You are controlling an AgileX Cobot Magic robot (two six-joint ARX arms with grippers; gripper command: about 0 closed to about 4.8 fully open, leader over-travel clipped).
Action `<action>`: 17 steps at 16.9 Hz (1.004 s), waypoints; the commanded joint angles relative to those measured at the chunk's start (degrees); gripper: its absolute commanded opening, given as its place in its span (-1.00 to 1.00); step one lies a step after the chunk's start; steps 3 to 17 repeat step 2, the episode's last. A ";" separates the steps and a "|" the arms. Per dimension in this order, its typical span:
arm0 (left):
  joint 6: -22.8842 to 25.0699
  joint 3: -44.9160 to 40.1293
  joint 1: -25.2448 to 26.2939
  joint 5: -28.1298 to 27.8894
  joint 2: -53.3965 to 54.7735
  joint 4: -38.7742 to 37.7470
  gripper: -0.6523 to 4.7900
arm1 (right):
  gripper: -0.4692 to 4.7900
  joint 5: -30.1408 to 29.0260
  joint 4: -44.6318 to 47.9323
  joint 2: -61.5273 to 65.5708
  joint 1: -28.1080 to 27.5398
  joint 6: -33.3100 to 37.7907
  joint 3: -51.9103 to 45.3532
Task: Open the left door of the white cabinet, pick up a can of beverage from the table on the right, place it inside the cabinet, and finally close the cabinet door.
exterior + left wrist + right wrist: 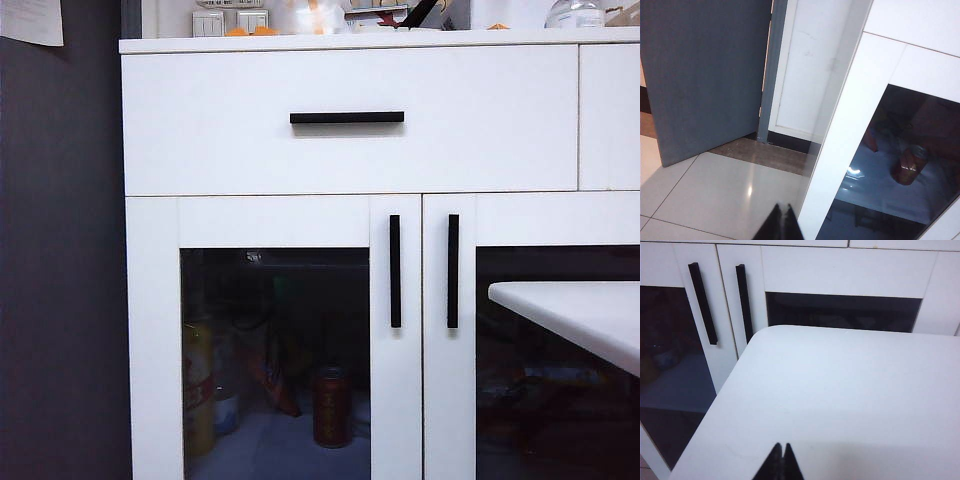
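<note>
Your left door (275, 340) is shut and no can shows on the surface (850, 390), so with left gripper (781, 222) beside the cabinet (350, 150) and right gripper (781, 462) over the surface, fingers pressed together, keep both still: the job is done.

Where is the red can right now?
The red can stands inside the white cabinet, behind the closed left door's dark glass, low in the exterior view; the left wrist view shows it too.
</note>
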 commanded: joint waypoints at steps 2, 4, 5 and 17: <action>0.37 0.07 -0.02 -0.13 0.02 0.70 -0.78 | -0.84 0.22 1.11 -0.07 0.07 -0.20 -0.24; 0.37 0.07 -0.02 -0.13 0.02 0.70 -0.78 | -0.84 0.22 1.11 -0.07 0.07 -0.20 -0.24; 0.37 0.07 -0.02 -0.13 0.02 0.70 -0.78 | -0.84 0.22 1.11 -0.07 0.07 -0.20 -0.24; 0.37 0.07 -0.02 -0.13 0.02 0.70 -0.78 | -0.84 0.22 1.11 -0.07 0.07 -0.20 -0.24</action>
